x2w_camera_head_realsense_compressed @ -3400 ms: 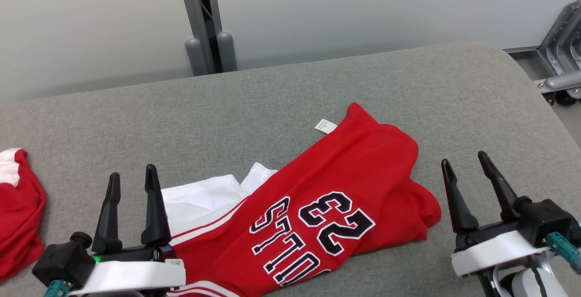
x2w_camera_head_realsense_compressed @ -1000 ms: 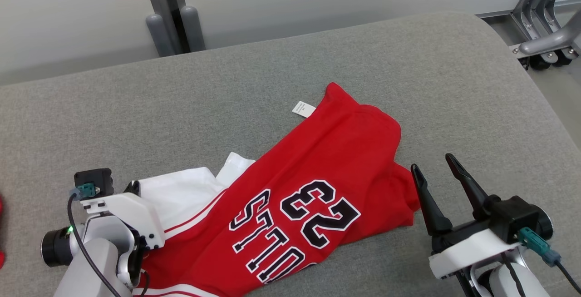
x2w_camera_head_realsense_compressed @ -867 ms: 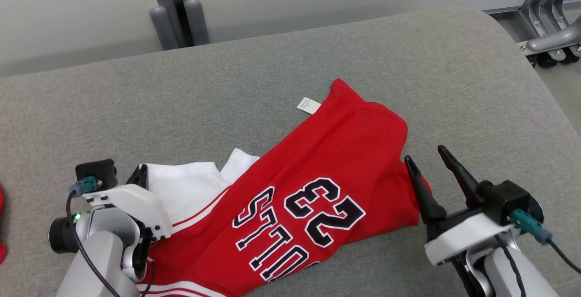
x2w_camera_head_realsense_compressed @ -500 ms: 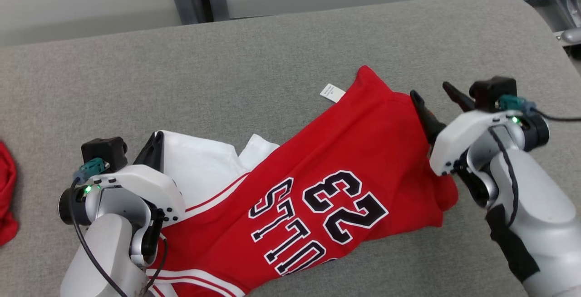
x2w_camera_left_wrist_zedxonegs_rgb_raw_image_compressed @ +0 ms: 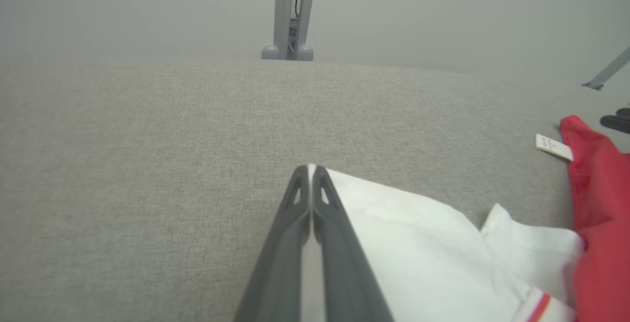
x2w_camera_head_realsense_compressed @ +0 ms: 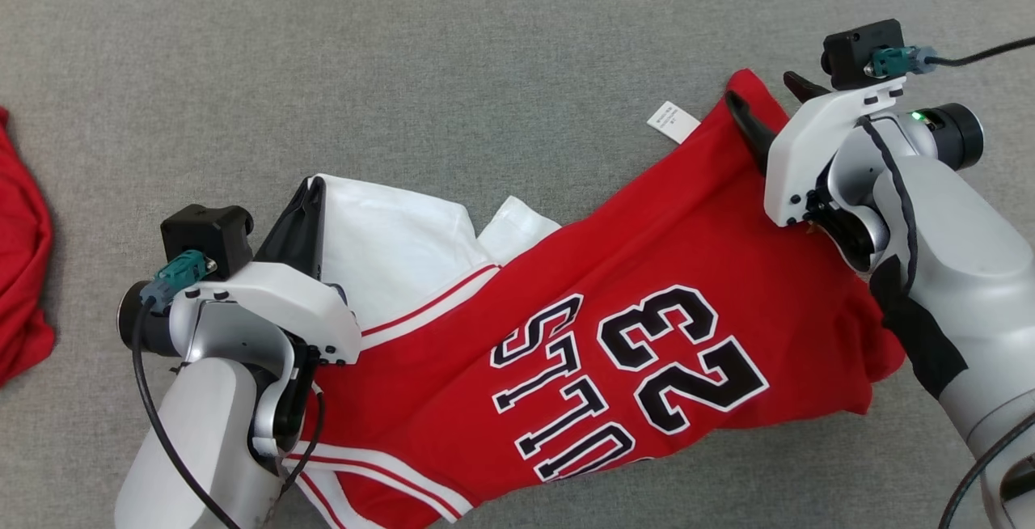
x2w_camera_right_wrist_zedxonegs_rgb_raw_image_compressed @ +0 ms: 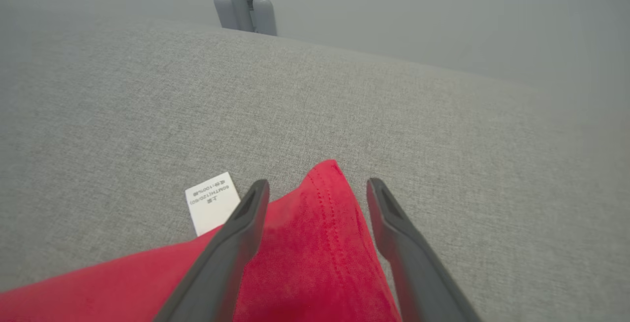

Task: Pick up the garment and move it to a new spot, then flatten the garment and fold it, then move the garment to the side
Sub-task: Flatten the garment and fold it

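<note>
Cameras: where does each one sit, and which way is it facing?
Head view: on the head, looking steeply down at the jersey on the grey pad; left gripper and right gripper show.
Left wrist view: along shut fingers pinching the jersey's white edge, toward the grey post.
Right wrist view: along open fingers straddling its red corner.
Shared: the white label, in all three.

A grey fabric-covered table [x2w_camera_head_realsense_compressed: 453,68] carries a red jersey [x2w_camera_head_realsense_compressed: 647,270] with black numbers, lying rumpled and slantwise on its near half. The jersey's white section [x2w_camera_head_realsense_compressed: 388,238] spreads toward the left, and a small white label [x2w_camera_head_realsense_compressed: 673,120] lies at its far tip. Another red cloth [x2w_camera_head_realsense_compressed: 20,270] lies well apart, toward the table's left.
</note>
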Controlling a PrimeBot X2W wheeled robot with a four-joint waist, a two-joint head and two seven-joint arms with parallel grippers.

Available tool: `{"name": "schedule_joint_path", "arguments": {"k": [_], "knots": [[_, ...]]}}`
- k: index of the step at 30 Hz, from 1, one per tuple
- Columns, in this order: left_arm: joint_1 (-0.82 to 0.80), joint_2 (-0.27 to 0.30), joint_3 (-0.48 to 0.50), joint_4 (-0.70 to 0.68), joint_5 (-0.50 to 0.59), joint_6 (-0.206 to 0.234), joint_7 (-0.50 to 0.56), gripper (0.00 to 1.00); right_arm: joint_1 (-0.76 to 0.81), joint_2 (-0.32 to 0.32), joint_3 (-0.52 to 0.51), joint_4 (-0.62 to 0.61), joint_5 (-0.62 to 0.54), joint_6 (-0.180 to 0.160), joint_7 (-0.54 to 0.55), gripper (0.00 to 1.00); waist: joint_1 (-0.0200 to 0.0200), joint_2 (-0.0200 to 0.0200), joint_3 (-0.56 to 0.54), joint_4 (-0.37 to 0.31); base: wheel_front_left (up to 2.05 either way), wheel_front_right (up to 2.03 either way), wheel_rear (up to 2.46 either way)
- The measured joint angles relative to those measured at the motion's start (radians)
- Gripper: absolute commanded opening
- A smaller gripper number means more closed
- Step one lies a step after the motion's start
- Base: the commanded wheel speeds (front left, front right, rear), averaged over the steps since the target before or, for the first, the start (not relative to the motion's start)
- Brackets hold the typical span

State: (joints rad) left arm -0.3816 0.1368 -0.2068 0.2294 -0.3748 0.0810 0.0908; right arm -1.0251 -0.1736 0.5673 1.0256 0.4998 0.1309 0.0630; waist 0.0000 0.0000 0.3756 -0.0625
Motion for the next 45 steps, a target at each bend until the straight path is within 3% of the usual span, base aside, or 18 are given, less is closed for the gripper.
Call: {"name": "schedule_joint_path", "arguments": {"k": [19,20,21,22,23,24,25,32,40,45], "knots": [[0.007,0.026,-0.021,-0.091,0.016,0.036,0.066,0.00,-0.183,0.008,0.204,0.174,0.040,0.000,0.121,1.00,0.0000,0.0000,0.057,0.036,0.00,0.00,0.00],[0.007,0.026,-0.024,-0.091,0.015,0.036,0.067,0.00,-0.186,0.009,0.211,0.177,0.044,0.000,0.120,0.79,0.0000,0.0000,0.057,0.039,0.00,0.00,0.00],[0.006,0.026,-0.026,-0.091,0.015,0.035,0.067,0.00,-0.186,0.009,0.216,0.181,0.049,0.000,0.120,0.49,0.0000,0.0000,0.056,0.042,0.00,0.00,0.00],[0.006,0.026,-0.028,-0.090,0.015,0.035,0.068,0.00,-0.186,0.008,0.219,0.185,0.054,0.000,0.122,0.49,0.0000,0.0000,0.055,0.045,0.00,0.00,0.00],[0.006,0.026,-0.029,-0.088,0.015,0.035,0.069,0.00,-0.186,0.007,0.223,0.188,0.058,0.000,0.124,0.36,0.0000,0.0000,0.055,0.047,0.00,0.00,0.00],[0.005,0.026,-0.030,-0.087,0.014,0.035,0.069,0.00,-0.188,0.007,0.226,0.192,0.062,0.000,0.131,0.07,0.0000,0.0000,0.055,0.050,0.00,0.00,0.00],[0.004,0.027,-0.030,-0.087,0.014,0.035,0.069,0.00,-0.191,0.006,0.229,0.194,0.068,0.000,0.133,0.00,0.0000,0.0000,0.056,0.051,0.00,0.00,0.00],[0.002,0.039,-0.013,-0.087,0.005,0.035,0.043,0.00,-0.214,-0.007,0.238,0.205,0.102,0.000,0.114,0.00,0.0000,0.0000,0.056,0.049,0.00,0.00,0.00],[-0.043,0.068,0.045,-0.124,-0.025,0.001,-0.087,0.00,-0.215,-0.040,0.205,0.172,0.163,0.000,-0.094,0.00,0.0000,0.0000,0.004,0.030,0.00,0.00,0.00],[-0.107,0.095,0.077,-0.152,-0.050,-0.034,-0.120,0.00,-0.193,-0.087,0.171,0.099,0.272,0.000,-0.145,0.00,0.0000,0.0000,-0.046,0.012,0.00,0.00,0.00]]}}
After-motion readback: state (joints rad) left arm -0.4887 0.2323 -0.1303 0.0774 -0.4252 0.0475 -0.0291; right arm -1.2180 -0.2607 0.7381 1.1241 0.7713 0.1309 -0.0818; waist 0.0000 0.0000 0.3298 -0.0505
